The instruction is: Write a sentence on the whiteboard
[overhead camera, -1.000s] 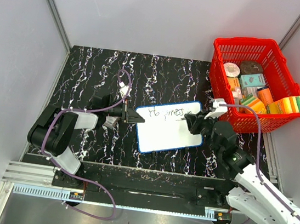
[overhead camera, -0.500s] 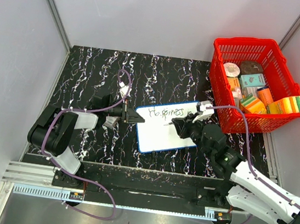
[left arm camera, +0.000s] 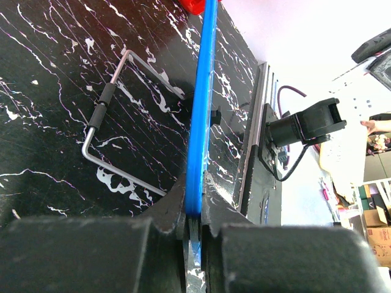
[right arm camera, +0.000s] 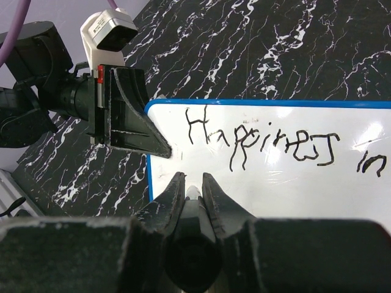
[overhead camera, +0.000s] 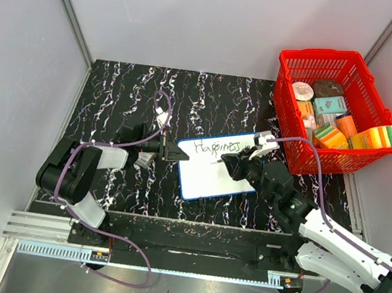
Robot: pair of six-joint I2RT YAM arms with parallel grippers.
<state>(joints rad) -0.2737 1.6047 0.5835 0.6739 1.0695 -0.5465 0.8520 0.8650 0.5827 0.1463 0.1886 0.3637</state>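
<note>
whiteboard [overhead camera: 210, 176] sits on the black marbled table [overhead camera: 130, 94], mid-table, near the red basket [overhead camera: 323, 61] on its right. my left gripper [left arm camera: 192, 217] is clamped onto the board's blue rim at its left edge. my right gripper [right arm camera: 192, 183] is closed around a marker [right arm camera: 193, 193], tip over the board's left part, just below the sentence [right arm camera: 263, 143], which reads "happiness in" along the top. i cannot tell whether the tip touches.

The whiteboard [overhead camera: 210, 176] rests on the table [overhead camera: 115, 100], with the left gripper [overhead camera: 178, 151] at its left edge. The basket [overhead camera: 324, 160] stands behind its right end.
</note>
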